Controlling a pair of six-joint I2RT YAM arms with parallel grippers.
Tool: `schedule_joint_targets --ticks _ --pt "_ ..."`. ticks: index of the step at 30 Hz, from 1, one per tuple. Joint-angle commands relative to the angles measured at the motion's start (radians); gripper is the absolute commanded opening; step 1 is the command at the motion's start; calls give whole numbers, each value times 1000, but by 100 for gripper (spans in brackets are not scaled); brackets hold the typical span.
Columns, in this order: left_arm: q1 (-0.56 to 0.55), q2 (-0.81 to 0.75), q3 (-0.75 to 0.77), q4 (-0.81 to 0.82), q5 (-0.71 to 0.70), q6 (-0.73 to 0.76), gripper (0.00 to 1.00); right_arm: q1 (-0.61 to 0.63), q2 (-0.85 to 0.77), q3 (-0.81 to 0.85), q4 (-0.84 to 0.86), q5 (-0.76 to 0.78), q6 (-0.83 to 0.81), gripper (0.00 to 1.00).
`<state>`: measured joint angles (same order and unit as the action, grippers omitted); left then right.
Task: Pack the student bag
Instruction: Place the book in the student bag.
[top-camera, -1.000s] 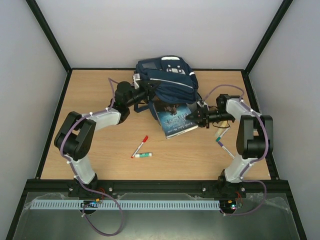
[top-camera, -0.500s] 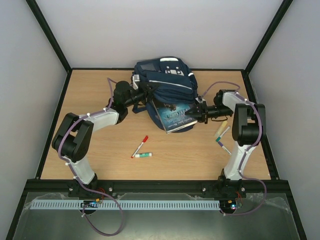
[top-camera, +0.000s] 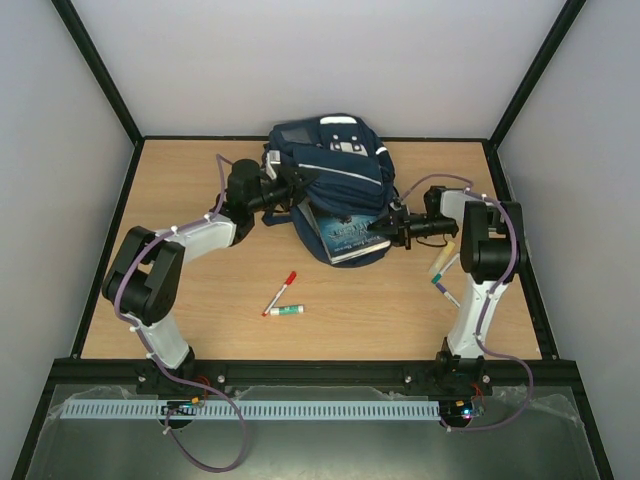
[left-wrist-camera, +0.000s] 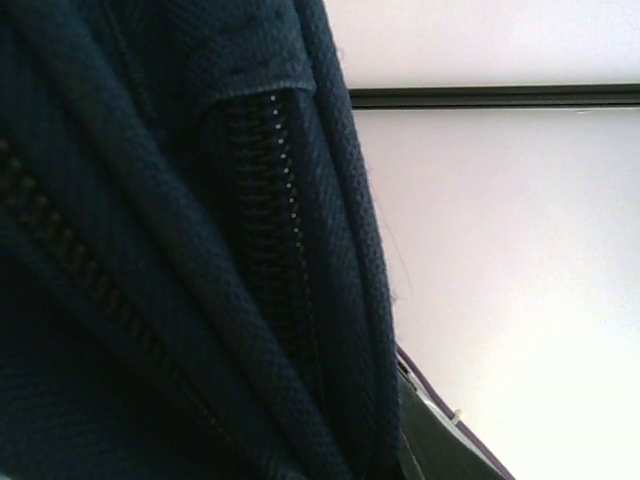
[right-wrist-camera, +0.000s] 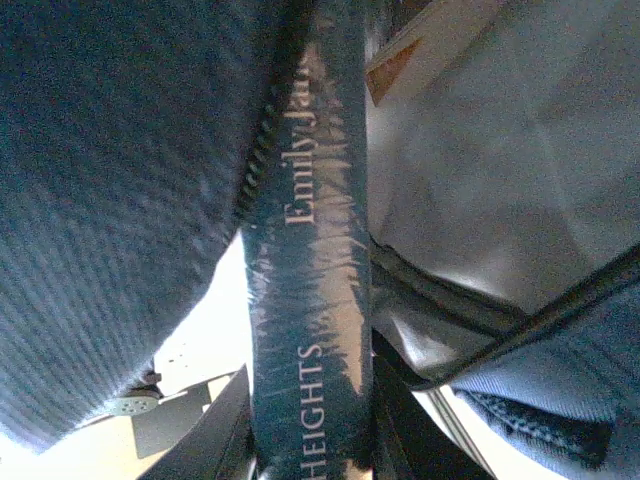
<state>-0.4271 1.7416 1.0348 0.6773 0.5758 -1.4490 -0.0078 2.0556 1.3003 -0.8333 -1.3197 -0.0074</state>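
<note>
Since a second ago, book (top-camera: 350, 232) pushed up and leftward, deeper under the flap of the student bag (top-camera: 335, 160); right pincer (top-camera: 388, 232) drawn in from right of centre to just beside the bag's mouth. Right pincer closed narrowly on the book's spine: in the right wrist view, dark blue spine with pale lettering, one finger (right-wrist-camera: 225, 435) on each side at the bottom of the frame. Left pincer (top-camera: 298, 184) at the bag's left edge, just above centre of the top view, closed on a peak of navy fabric drawn toward it; in the left wrist view only bag cloth and a zipper (left-wrist-camera: 265, 230) across the left half. Bag itself at upper centre of the worktop (top-camera: 180, 190), near the far edge, with about half the book sticking out at its lower right. Lower left of centre, a red-capped marker (top-camera: 281, 292) just beside a white tube with green cap (top-camera: 285, 311); near the right edge, a few pens (top-camera: 441, 272).
</note>
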Motion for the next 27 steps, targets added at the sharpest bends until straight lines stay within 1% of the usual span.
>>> schedule_joint_targets --ticks 1,3,5,7,10,12,15,18,22,26,27 --pt "8 -48 68 77 40 44 12 9 -63 -19 348 44 369 1" --pt "8 -44 69 70 46 49 12 9 -30 26 356 43 376 1" --pt "8 -37 72 66 53 52 12 9 3 65 348 78 373 1" --pt "8 -28 80 65 62 56 12 10 27 89 377 110 389 2" --pt "8 -10 93 59 75 62 12 11 65 108 457 161 446 9" --pt "8 -4 94 59 79 62 12 13 85 135 476 190 453 18" --pt "8 -1 93 50 82 71 12 20 107 197 405 205 399 31" --pt "9 5 93 31 92 82 12 20 80 214 364 237 346 44" --pt "10 12 87 17 120 89 12 20 10 154 349 291 287 52" --pt "10 0 60 -28 144 116 13 21 -45 92 350 264 236 54" --pt "10 -7 51 -46 146 130 13 21 -61 86 351 278 222 54"
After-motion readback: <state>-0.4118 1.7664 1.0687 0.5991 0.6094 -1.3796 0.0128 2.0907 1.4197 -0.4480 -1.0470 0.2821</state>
